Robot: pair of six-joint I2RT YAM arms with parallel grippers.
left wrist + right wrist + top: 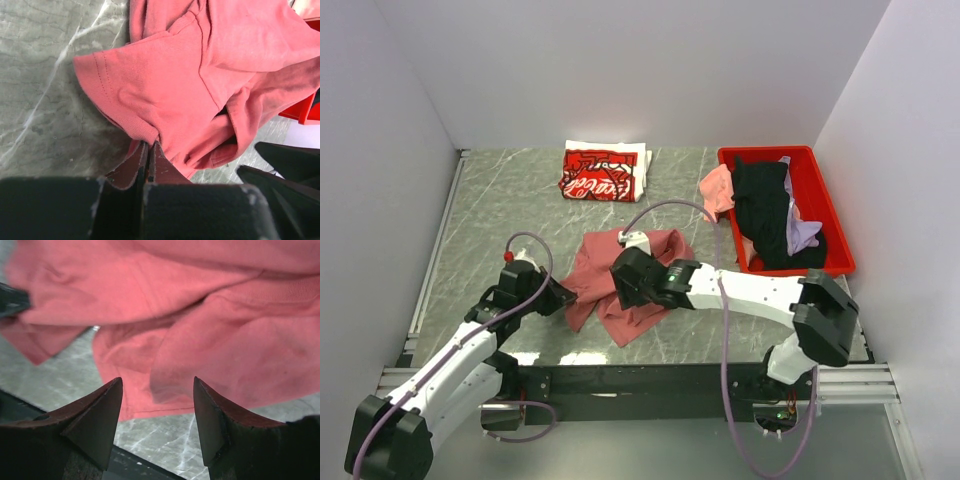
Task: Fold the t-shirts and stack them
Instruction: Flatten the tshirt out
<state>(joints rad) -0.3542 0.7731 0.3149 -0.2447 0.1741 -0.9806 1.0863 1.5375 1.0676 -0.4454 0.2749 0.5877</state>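
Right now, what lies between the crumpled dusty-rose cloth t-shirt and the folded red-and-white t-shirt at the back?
Nothing but bare grey-green marbled tabletop separates the dusty-rose t-shirt from the folded red-and-white t-shirt, seen in the top view.

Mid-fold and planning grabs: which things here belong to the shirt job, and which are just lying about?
Job: crumpled dusty-rose cloth t-shirt, pinched by left gripper, right gripper open; folded red-and-white printed t-shirt; black cloth tee; pink cloth tee; lavender cloth tee.
Lying about: red rectangular plastic bin; grey marbled table.
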